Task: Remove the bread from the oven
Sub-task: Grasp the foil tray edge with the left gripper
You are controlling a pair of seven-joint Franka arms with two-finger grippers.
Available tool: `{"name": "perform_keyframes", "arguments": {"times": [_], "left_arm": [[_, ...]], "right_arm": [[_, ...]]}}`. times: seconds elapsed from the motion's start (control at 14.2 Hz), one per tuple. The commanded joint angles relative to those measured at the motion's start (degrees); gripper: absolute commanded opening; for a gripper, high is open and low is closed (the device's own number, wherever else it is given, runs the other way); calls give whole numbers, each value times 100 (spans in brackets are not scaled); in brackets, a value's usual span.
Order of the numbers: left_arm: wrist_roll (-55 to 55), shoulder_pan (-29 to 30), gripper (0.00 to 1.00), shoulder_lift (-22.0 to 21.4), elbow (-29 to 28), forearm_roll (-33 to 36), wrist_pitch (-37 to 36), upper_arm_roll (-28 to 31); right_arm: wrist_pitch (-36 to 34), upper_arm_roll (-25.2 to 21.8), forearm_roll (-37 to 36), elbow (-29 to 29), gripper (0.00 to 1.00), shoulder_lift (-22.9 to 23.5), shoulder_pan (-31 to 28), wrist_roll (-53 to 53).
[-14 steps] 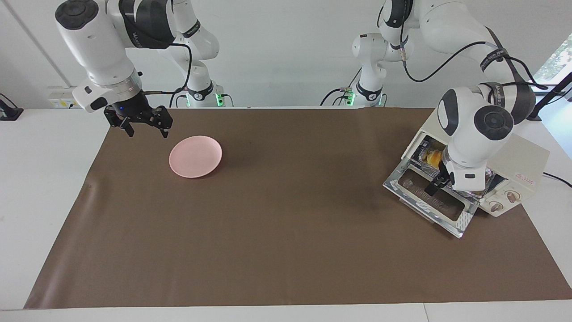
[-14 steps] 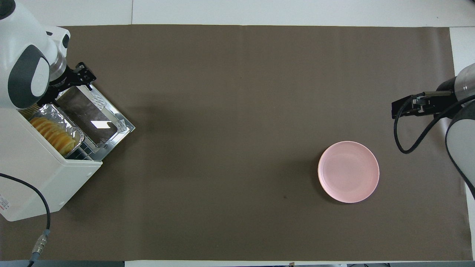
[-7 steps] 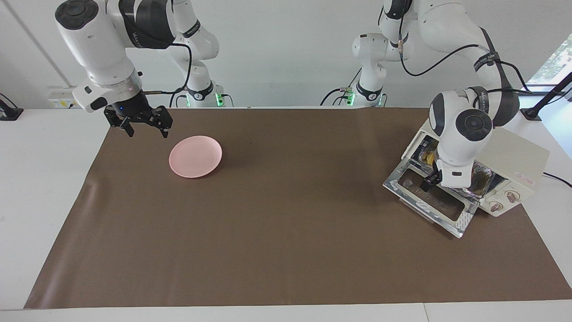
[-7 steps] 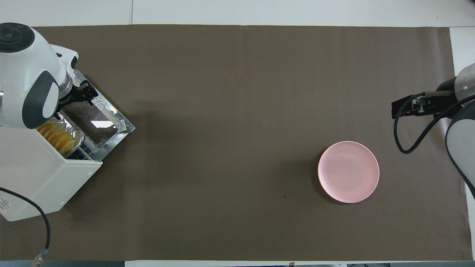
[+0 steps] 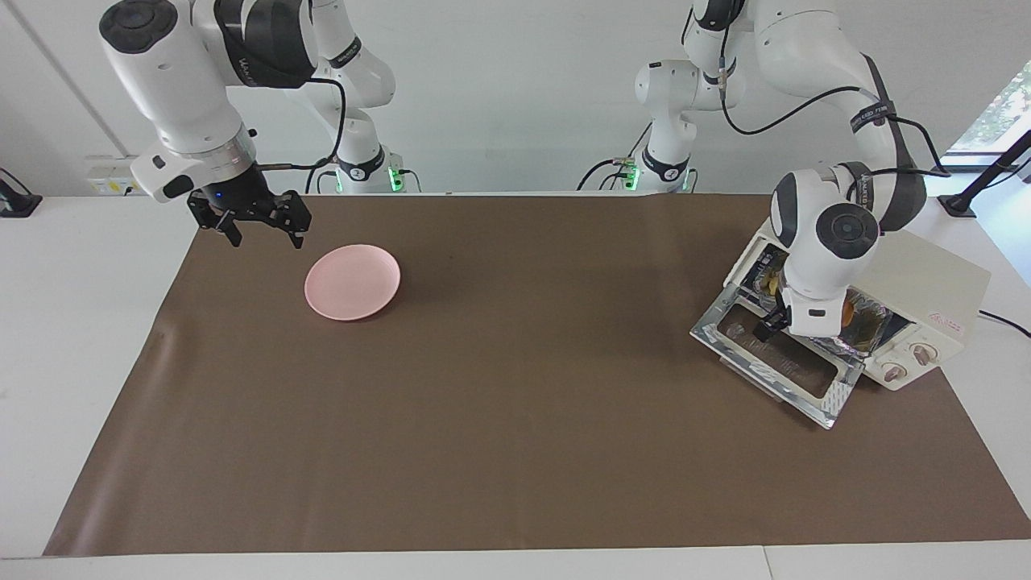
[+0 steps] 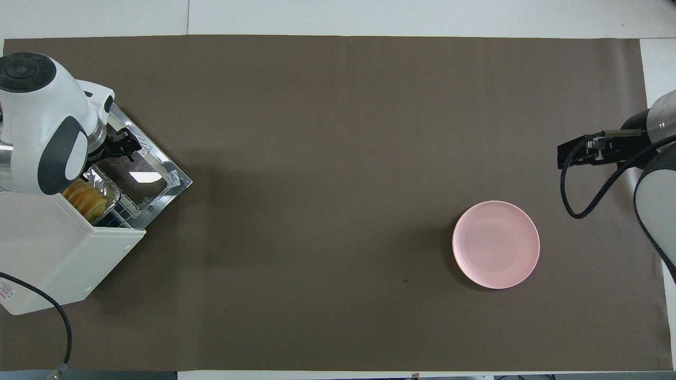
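Hovering left gripper [image 5: 769, 329] over oven [image 5: 926, 306] door (bread [image 6: 87, 196] inside)

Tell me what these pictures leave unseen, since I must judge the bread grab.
- Bread: overhead, the left arm covers part of it; facing, only slivers show.
- Left gripper: facing, its wrist hides one finger, so contact with the foil tray is unclear.
- Oven: overhead, cut off by the picture's edge.

left gripper [image 5: 765, 329] over oven [image 5: 926, 298] door | right gripper [image 5: 259, 227] beside plate [image 5: 352, 282]
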Motion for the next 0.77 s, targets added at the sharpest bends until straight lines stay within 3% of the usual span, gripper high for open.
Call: {"name": "perform_keyframes", "arguments": {"times": [0.0,0.28,0.7], "left_arm": [[61,49,98,-210,-295,139,165,-24],[70,119,76,-210,-295,139,208,-33],[149,251,55,-280,-533,139,393,-33]], "right_arm": [[-18,80,-108,-95,100,-87,-97,-113],[-18,80,-108,-95,100,-87,-97,-113],[-18,80,-108,-95,100,-87,-97,-113]]}}
